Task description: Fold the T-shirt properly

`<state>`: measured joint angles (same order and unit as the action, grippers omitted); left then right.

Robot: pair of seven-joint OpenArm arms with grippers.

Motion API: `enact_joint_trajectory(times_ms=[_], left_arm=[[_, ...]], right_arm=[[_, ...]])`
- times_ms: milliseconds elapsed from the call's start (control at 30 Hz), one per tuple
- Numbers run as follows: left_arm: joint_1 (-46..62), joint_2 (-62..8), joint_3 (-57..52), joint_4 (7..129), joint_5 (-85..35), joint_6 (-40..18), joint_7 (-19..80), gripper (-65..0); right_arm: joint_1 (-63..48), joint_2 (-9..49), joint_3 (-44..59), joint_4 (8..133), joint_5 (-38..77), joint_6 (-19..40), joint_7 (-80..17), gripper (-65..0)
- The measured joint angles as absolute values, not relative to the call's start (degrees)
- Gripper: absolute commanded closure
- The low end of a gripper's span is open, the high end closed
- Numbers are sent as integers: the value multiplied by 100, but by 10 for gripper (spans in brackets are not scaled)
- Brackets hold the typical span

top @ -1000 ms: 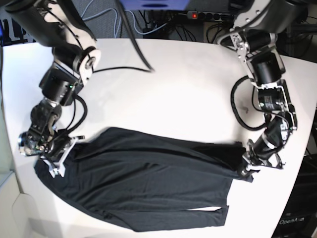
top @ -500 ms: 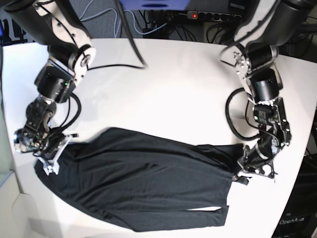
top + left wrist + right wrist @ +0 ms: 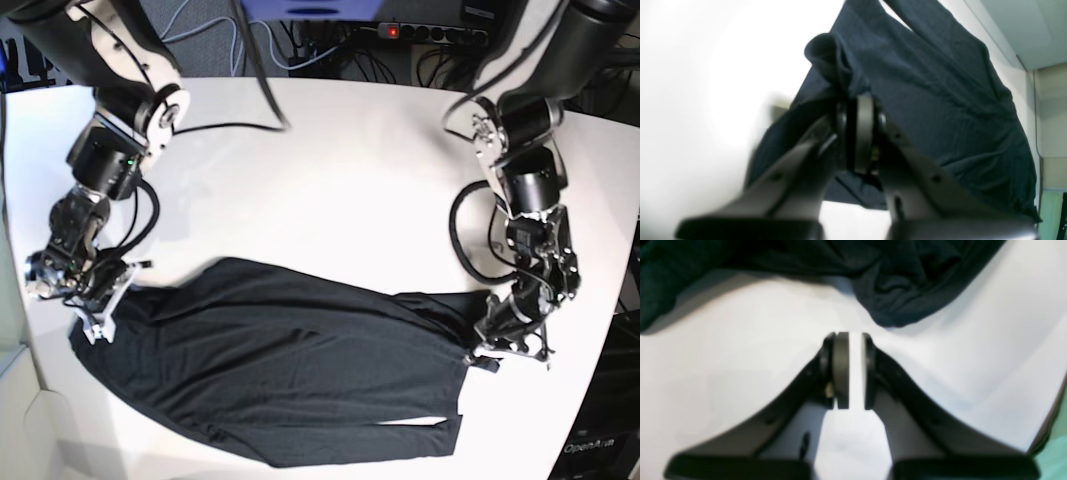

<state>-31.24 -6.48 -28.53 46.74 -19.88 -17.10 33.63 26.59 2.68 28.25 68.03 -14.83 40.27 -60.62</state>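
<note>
1. The T-shirt (image 3: 290, 375) lies spread across the lower middle of the base view on the white tabletop (image 3: 340, 190); its dark fabric runs from the lower left of the frame to the lower right, with shallow wrinkles along its length and a thin pale sliver of tabletop showing near its bottom edge.
2. The left pincer (image 3: 487, 350) sits at the lower right of the base view, at the shirt's right-hand end; in the left wrist view the left pincer (image 3: 858, 133) is pressed together with a bunch of the cloth caught between its jaws, a rounded fold of T-shirt (image 3: 940, 100) rising just above the tips and the rest of the garment spreading toward the right of the frame.
3. The right pincer (image 3: 95, 320) is at the left edge of the base view, just beside the shirt's upper left corner; whether it touches the cloth there I cannot tell from that view.
4. In the right wrist view the right pincer (image 3: 848, 370) has its jaws drawn nearly together with only a narrow strip of bare tabletop (image 3: 740, 356) showing between them; nothing is caught in it; the T-shirt (image 3: 900, 290) lies crumpled across the top of that frame, its nearest fold just above the tips and apart from them.
5. Cables and a power strip (image 3: 420, 32) sit along the top of the base view.
</note>
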Motion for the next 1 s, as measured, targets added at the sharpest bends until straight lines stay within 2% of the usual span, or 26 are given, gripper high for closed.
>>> enact_joint_trajectory(times_ms=[33,100,233,267,300,500,700,833,1000], left_arm=[[-3124,-648,-2853,4674,-1992,-1712,3361,-35],[-3124,-652,-2849,4674,-1990,-1708,3363,-91],[-3111,-655,-2849,4674,-1992,-1710,3361,-319],[-3098,-657,-2849,4674,-1986,-1715,3361,-355],[-3055,-657,-2847,4709,-2003,-1719,3358,-363],[-2827,-642,-2818,4989,-2001,-1734,3409,-268],[-2827,-635,-2005,4991,-2023,-1758,3367,-263],[-2827,-637,-1953,4987,-2012,-1712,3361,-250],[-2797,-681,-1959,4971,-1992,-1695,3159,-178]], right_arm=[[2628,285,2825,6803,-1487,4029,-6071,-42],[2615,305,2825,6803,-1503,4029,-6080,-42],[2617,303,2825,6803,-1498,4027,-6064,-42],[2615,301,2825,6803,-1498,4029,-6062,-42],[2615,301,2825,6803,-1496,4029,-6062,-42],[2585,314,2825,6807,-1492,4027,-6062,-42],[2130,174,2788,7756,-1529,4027,-6149,-48],[1896,93,2252,8084,-1481,4029,-6101,-49],[1673,113,1833,8237,-1483,4029,-6066,-65]])
